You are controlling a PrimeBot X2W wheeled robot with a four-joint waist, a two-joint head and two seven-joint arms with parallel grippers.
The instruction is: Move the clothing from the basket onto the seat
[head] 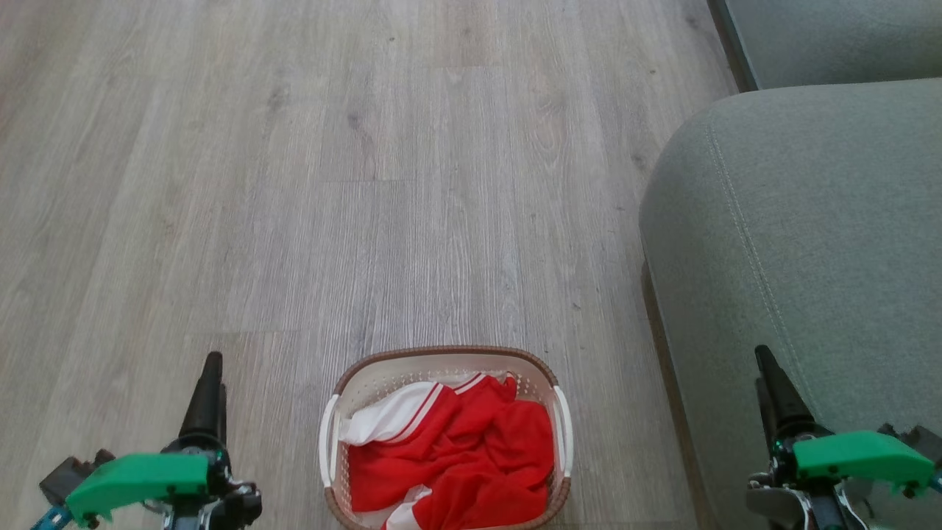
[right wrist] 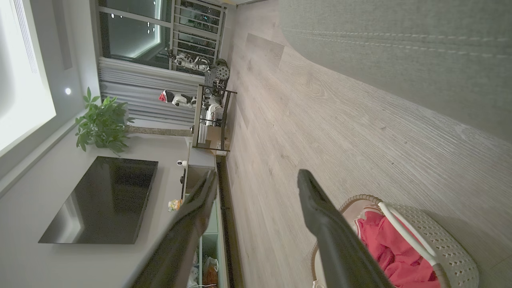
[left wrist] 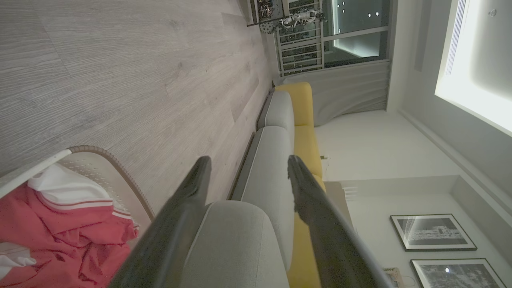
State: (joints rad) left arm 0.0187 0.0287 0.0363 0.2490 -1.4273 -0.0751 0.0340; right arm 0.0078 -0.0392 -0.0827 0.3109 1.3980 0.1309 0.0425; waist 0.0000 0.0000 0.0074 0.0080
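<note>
Grey wood-grain floor point(head: 294, 184) spreads across the left and middle of the head view. At the lower left the left gripper point(head: 213, 368) hovers over it. Its wrist view shows the two dark fingers point(left wrist: 192, 192) spread wide with nothing held between them. To its right, across a strip of planks, the basket point(head: 441, 352) stands on the floor at the bottom middle. The clothing point(head: 471, 456) lies crumpled inside it, red with a white, striped-trim panel towards the basket's left. The clothing thus sits between the two grippers, right of the left one and left of the right one, touching neither. Further right rises the seat point(head: 809, 243), grey-green with a stitched seam, and a narrow strip of floor separates it from the basket. The right gripper point(head: 765, 364) shows against the seat, its fingers likewise wide apart and empty. Its wrist view takes in a television point(right wrist: 104, 200), a potted plant point(right wrist: 102, 126) and a metal rack point(right wrist: 210, 116) by the wall.
</note>
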